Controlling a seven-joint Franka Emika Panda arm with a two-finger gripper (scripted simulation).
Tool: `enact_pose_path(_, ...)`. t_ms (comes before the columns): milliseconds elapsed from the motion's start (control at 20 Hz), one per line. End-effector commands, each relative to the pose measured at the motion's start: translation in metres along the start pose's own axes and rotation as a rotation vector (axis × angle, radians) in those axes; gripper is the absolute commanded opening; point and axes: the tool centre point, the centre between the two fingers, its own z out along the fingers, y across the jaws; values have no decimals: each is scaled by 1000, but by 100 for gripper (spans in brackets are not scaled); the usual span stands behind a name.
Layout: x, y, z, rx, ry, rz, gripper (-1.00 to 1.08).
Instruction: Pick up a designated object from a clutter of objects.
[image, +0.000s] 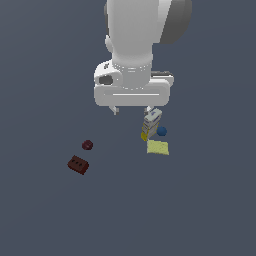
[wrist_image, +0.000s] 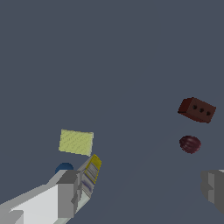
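Observation:
The designated object, a flat pale yellow-green square pad (image: 158, 147) (wrist_image: 76, 142), lies on the grey floor. It is part of the clutter of objects, with a white-and-yellow box (image: 150, 123) (wrist_image: 91, 173) and a small blue ball (image: 161, 131) (wrist_image: 64, 167) close beside it. My gripper (image: 132, 110) (wrist_image: 142, 190) hangs open above the floor, nothing between its fingers. One finger (wrist_image: 70, 192) appears next to the box and partly hides the blue ball in the wrist view. The pad sits apart from the gripper, toward the exterior view's right and lower in that view.
A dark red ball (image: 87, 145) (wrist_image: 190, 144) and a dark red brick with holes (image: 78, 165) (wrist_image: 197, 109) lie together toward the exterior view's left, apart from the pad group. Plain grey floor surrounds everything.

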Motion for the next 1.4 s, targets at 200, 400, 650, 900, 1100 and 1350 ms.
enact_pose_path(200, 2, -7, 1, 5, 6, -4, 100)
enact_pose_path(400, 5, -21, 3, 15, 18, -9, 100)
enact_pose_path(650, 5, -23, 3, 16, 20, -9, 100)
enact_pose_path(900, 6, -25, 11, 11, 19, -47, 100)
enact_pose_path(1100, 7, -30, 22, 4, 17, -107, 100)
enact_pose_path(1350, 8, -38, 44, -9, 13, -219, 100)
